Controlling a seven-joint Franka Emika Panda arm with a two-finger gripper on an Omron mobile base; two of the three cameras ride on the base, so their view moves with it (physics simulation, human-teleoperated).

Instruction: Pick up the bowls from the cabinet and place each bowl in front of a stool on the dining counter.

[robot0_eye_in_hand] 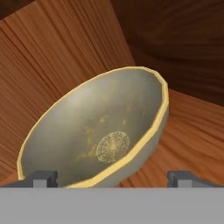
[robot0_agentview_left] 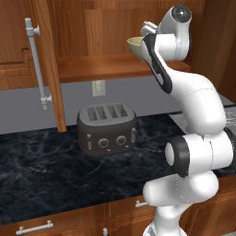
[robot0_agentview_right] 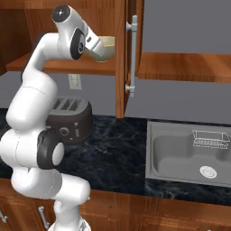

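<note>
One olive-beige bowl (robot0_eye_in_hand: 100,135) with a thin yellow rim sits on the plank shelf (robot0_agentview_left: 92,67) of the reddish-brown cabinet (robot0_agentview_right: 119,54), whose doors stand open. My gripper (robot0_eye_in_hand: 113,178) is open right at the bowl, with the bowl's near rim between the two dark fingertips (robot0_eye_in_hand: 43,178). In the left base view the bowl (robot0_agentview_left: 135,45) peeks out beside my raised hand. From the right base view the bowl (robot0_agentview_right: 106,47) shows just past the hand. The dining counter is out of view.
A dark toaster (robot0_agentview_left: 107,129) stands on the black counter (robot0_agentview_left: 41,170) below the shelf. An open door with a long silver handle (robot0_agentview_left: 37,64) hangs at the left. A steel sink (robot0_agentview_right: 189,155) lies to the right, with low drawer cabinets (robot0_agentview_left: 50,223) under the counter.
</note>
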